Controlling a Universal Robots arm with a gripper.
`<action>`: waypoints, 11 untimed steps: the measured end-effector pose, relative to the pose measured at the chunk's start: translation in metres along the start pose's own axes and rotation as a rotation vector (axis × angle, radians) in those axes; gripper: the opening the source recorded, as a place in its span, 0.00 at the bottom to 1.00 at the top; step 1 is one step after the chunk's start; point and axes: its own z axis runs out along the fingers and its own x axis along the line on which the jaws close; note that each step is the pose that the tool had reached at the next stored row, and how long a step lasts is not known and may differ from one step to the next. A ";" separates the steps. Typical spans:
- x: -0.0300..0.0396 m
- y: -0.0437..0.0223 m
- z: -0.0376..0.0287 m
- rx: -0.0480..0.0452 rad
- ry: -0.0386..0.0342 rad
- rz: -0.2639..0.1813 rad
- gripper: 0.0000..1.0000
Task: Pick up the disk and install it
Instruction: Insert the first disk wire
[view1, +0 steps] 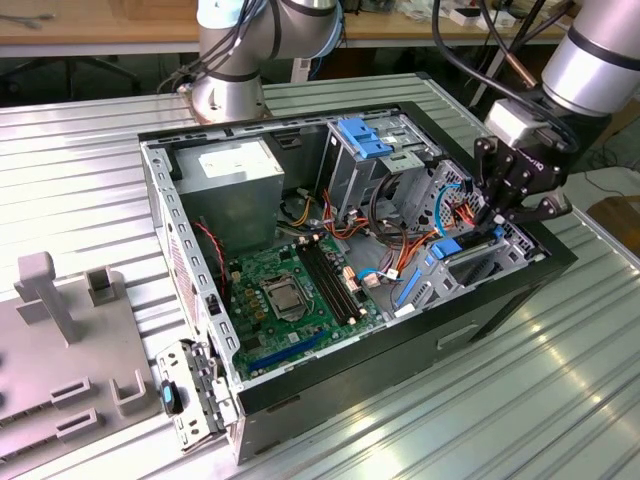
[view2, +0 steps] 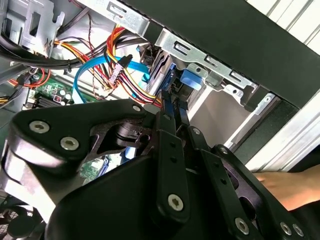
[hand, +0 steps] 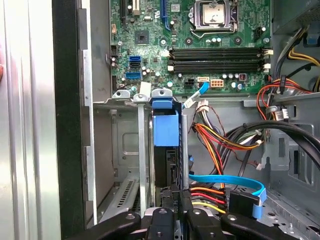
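The disk (hand: 165, 161) stands on edge in a slot of the metal bay (hand: 125, 150) at the front of the open computer case (view1: 480, 310). It has a dark body, and its blue rail (hand: 165, 128) points toward the motherboard. My gripper (hand: 175, 198) reaches down into that bay, and its black fingers (view2: 172, 145) are closed narrowly on the disk's end. In the second wrist view the fingertips meet at the disk's blue-edged end (view2: 168, 82). In the exterior view the gripper (view1: 494, 228) hangs over the case's right end, beside a blue piece of the disk (view1: 447, 247).
Orange, yellow and red power wires (hand: 220, 140) and a blue flat cable (hand: 225, 181) run close beside the bay. The motherboard (view1: 290, 290), grey power-supply box (view1: 238, 170) and blue-latched drive cage (view1: 362, 138) lie further in. A hand (view2: 290, 187) rests outside the case.
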 end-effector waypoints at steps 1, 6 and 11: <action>0.0000 0.0000 0.0005 0.0000 -0.0001 0.000 0.17; 0.0000 0.0000 0.0016 0.0000 0.0002 0.000 0.17; -0.0001 0.0000 0.0025 0.0004 0.0001 0.000 0.17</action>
